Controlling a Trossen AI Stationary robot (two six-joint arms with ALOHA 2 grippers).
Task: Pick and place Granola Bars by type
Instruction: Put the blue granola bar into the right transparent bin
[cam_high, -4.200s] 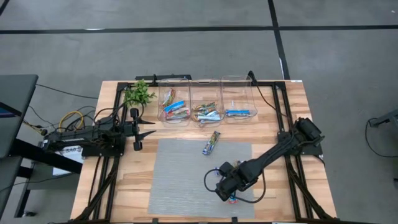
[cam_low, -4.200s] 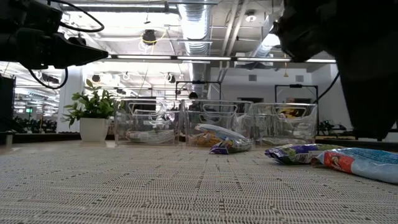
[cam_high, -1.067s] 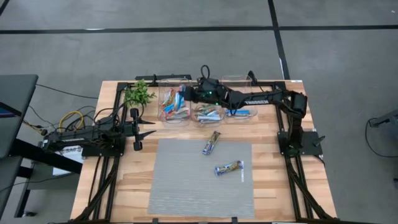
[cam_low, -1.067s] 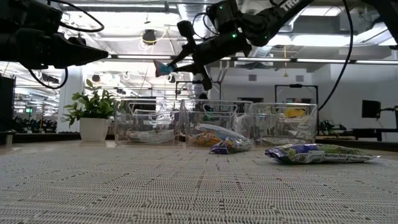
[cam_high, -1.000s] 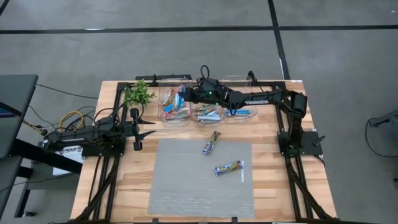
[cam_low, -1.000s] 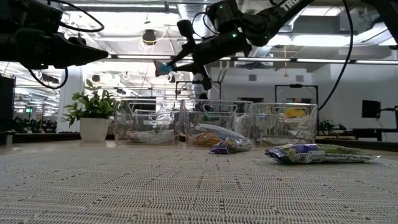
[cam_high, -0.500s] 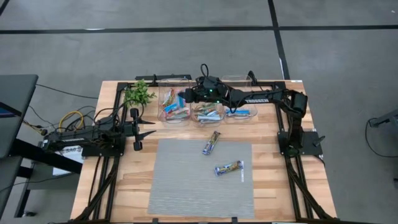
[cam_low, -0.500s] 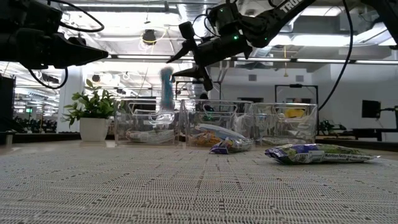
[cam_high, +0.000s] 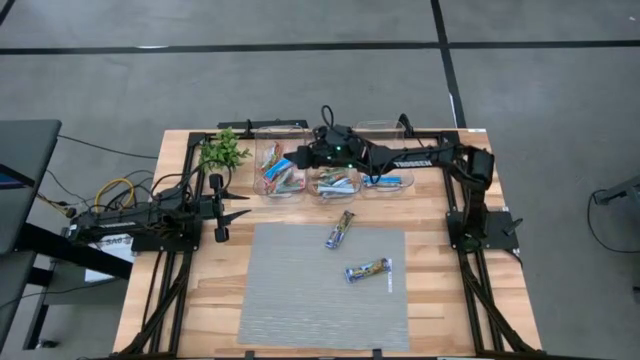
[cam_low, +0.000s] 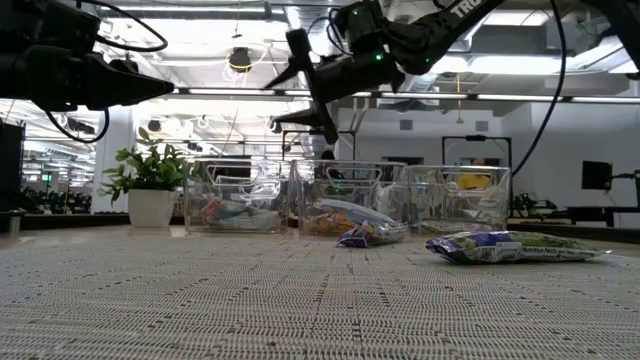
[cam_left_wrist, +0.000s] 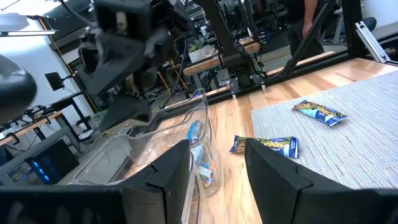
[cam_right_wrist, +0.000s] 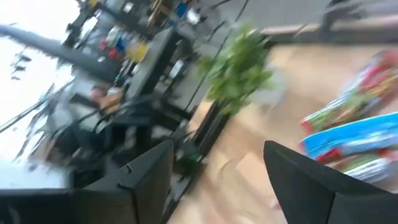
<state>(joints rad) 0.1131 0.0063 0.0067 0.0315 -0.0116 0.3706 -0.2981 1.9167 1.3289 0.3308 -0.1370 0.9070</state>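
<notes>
My right gripper (cam_high: 296, 158) hangs open over the left clear bin (cam_high: 262, 176), its fingers spread apart in the low view (cam_low: 283, 95) and holding nothing. Below it, a blue bar (cam_high: 281, 166) lies on the other bars in that bin, and the right wrist view shows it too (cam_right_wrist: 367, 142). The middle bin (cam_high: 312, 184) and the right bin (cam_high: 408, 170) hold more bars. Two multicoloured bars lie flat on the grey mat, one (cam_high: 341, 229) nearer the bins and one (cam_high: 368, 269) nearer the front. My left gripper (cam_high: 243, 206) waits open at the table's left side.
A small green plant (cam_high: 222, 150) stands left of the bins at the far edge. The grey mat (cam_high: 290, 300) covers the table's middle. Black frame rails (cam_high: 470, 290) run down both sides. The left wrist view shows both loose bars (cam_left_wrist: 264, 145) (cam_left_wrist: 320, 112).
My right gripper, high over the left bin, opened and let go of the blue bar. The bar fell on end into the left bin and now lies on the bars there. The gripper had moved up from the mat to over the bins.
</notes>
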